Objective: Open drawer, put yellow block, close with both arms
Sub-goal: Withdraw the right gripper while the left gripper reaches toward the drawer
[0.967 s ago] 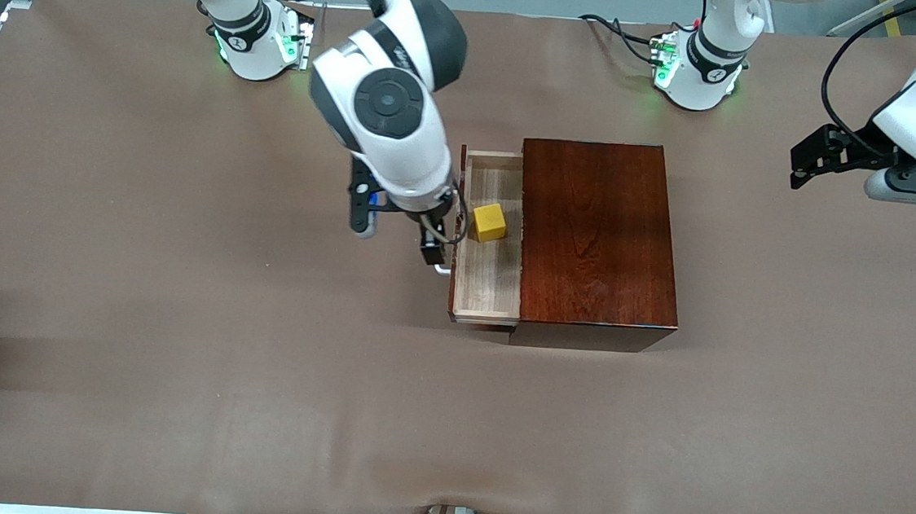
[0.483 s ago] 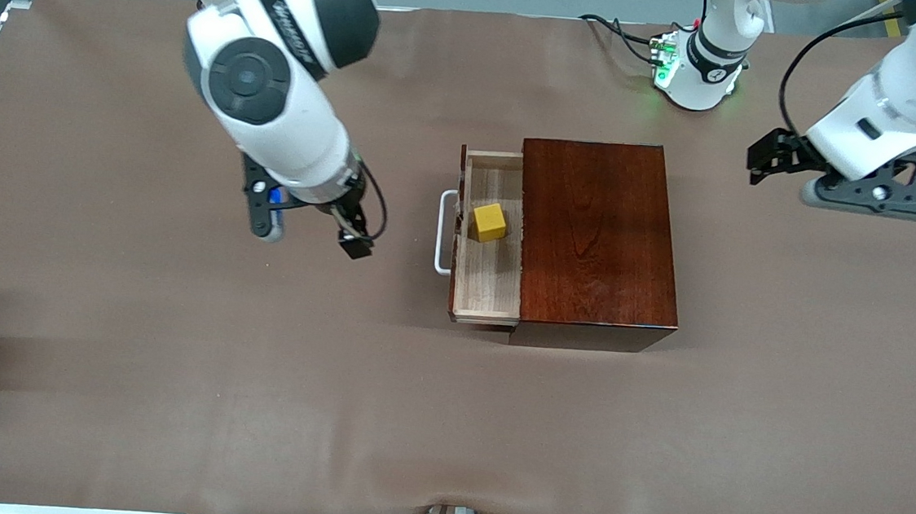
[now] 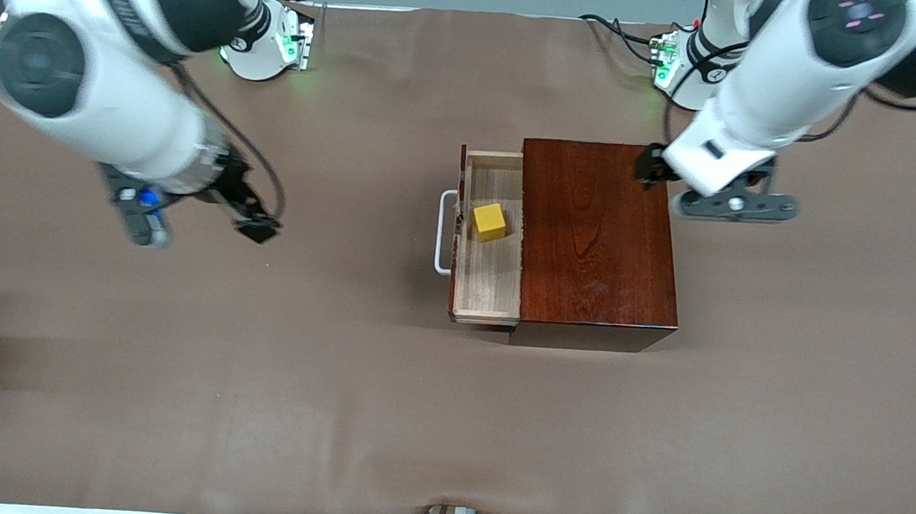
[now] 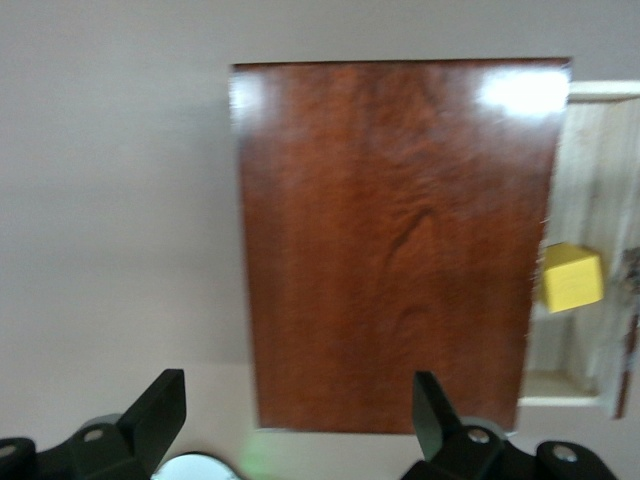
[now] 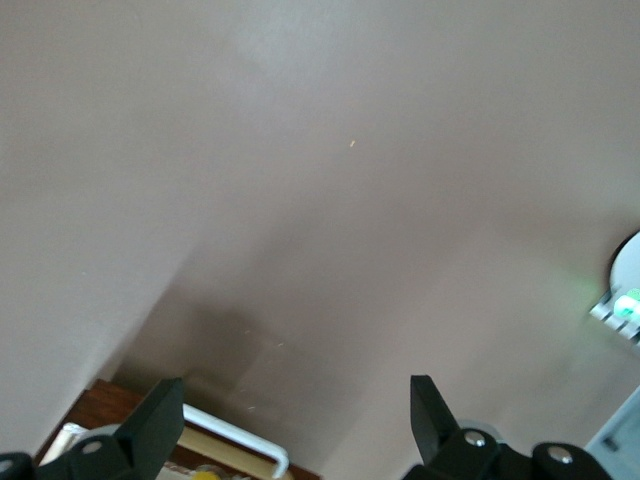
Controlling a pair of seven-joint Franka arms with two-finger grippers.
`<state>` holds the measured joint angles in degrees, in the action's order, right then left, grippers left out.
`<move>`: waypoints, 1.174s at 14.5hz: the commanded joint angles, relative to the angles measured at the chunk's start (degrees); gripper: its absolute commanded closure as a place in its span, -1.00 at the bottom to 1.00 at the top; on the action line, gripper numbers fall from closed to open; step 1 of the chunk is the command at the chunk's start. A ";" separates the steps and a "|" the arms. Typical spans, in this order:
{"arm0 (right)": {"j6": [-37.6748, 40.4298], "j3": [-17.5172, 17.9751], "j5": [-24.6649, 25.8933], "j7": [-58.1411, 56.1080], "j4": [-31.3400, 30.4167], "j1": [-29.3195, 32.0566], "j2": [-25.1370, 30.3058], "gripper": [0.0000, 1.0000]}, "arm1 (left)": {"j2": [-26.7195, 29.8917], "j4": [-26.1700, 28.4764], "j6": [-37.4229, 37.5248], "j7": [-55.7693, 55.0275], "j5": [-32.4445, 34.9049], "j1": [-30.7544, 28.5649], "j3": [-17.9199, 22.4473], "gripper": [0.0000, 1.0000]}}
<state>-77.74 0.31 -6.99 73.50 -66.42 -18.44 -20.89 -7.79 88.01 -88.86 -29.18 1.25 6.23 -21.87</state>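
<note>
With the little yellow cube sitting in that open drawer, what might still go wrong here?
The drawer is still pulled out, so closing remains. The left gripper, open, hovers over the wooden box edge; a hard push there might shift the whole box. The right gripper, open, is away from the handle, so it must line up again. A quick shove could jolt the yellow block.
</note>
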 commanded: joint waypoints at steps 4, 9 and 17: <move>4.26 1.09 -0.57 -18.80 -0.99 5.95 5.15 -1.00 | -7.49 -3.36 -8.32 -15.87 -0.38 4.30 -3.17 -1.00; 6.90 1.18 -0.48 -35.67 -2.04 12.45 8.14 -1.00 | -16.27 -7.76 -16.85 -35.20 1.02 12.65 -2.65 -1.00; 6.11 1.27 4.52 -61.51 -8.01 16.68 15.34 -1.00 | -27.09 -14.62 -36.52 -62.89 3.58 26.17 3.13 -1.00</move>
<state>-70.62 0.47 -4.99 17.58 -70.23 -2.38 -9.61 -31.38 77.67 -121.96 -85.94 3.25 27.48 -22.49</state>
